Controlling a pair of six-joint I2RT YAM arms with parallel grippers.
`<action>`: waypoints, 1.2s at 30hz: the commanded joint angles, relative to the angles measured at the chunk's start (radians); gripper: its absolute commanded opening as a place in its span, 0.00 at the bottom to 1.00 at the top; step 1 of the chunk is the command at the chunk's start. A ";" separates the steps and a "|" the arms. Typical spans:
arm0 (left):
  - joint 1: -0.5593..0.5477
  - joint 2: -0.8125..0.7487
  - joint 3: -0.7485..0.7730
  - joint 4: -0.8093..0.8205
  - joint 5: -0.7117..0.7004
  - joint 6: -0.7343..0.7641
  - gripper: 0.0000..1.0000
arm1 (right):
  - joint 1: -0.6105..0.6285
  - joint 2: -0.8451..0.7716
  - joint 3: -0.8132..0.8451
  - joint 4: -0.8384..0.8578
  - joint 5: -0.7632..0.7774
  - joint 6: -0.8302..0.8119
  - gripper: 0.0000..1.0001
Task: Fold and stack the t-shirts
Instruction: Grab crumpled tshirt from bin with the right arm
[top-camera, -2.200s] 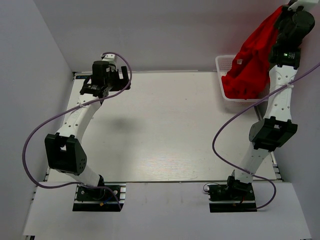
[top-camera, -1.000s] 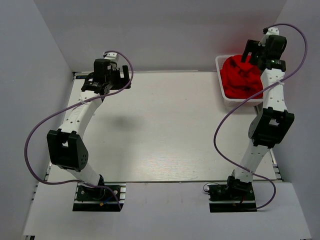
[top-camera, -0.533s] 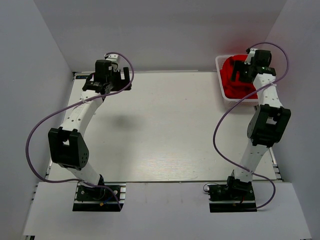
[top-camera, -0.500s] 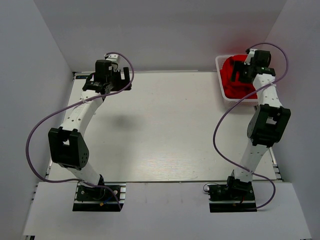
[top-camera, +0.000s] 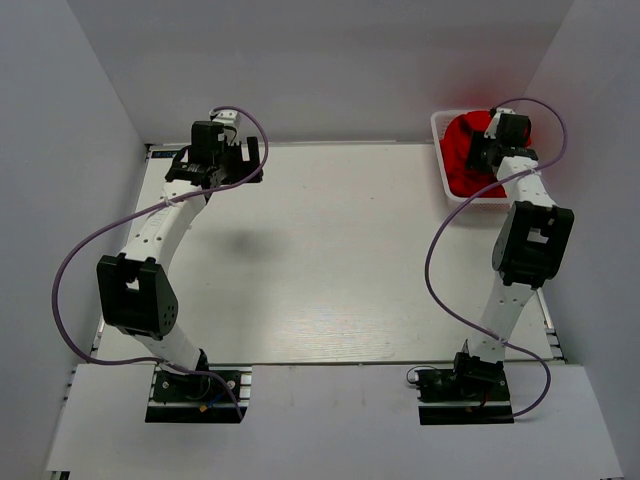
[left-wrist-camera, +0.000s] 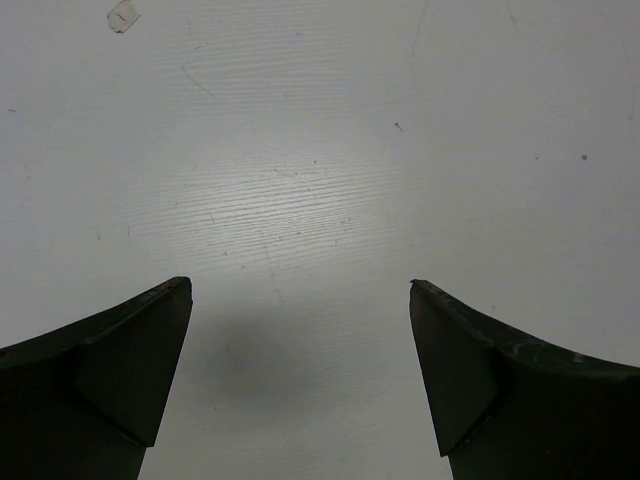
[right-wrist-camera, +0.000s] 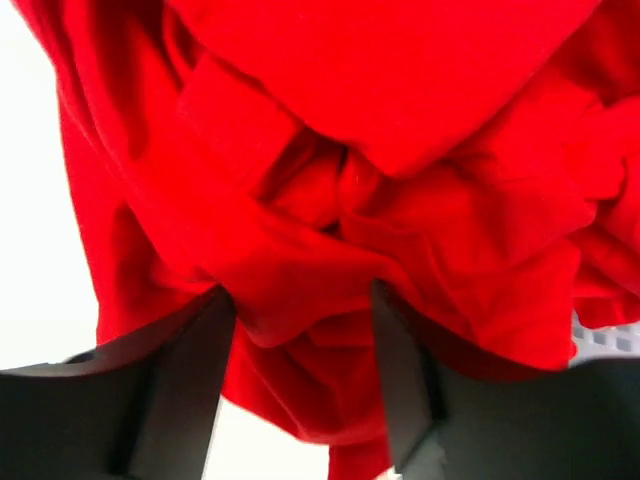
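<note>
While the left gripper (left-wrist-camera: 300, 285) hangs spread over the table (left-wrist-camera: 300, 120) at 11 o'clock, the right gripper (right-wrist-camera: 298, 292) sits splayed in the t-shirts (right-wrist-camera: 400, 90) at 1 o'clock, probably not pinching.

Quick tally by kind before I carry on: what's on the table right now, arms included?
Red t-shirt heap: 1 (the shirts in it can't be told apart)
White basket: 1
Robot arms: 2, left arm and right arm
Purple cables: 2
Total: 6
</note>
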 joint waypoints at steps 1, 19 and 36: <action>0.003 -0.036 0.000 -0.009 0.001 0.008 1.00 | 0.001 -0.026 -0.022 0.140 0.015 0.026 0.57; 0.003 -0.095 -0.036 0.013 0.001 0.008 1.00 | -0.004 -0.253 0.182 0.095 0.084 0.112 0.00; 0.003 -0.067 -0.009 0.062 0.020 0.008 1.00 | -0.004 -0.221 0.596 0.604 0.111 0.072 0.00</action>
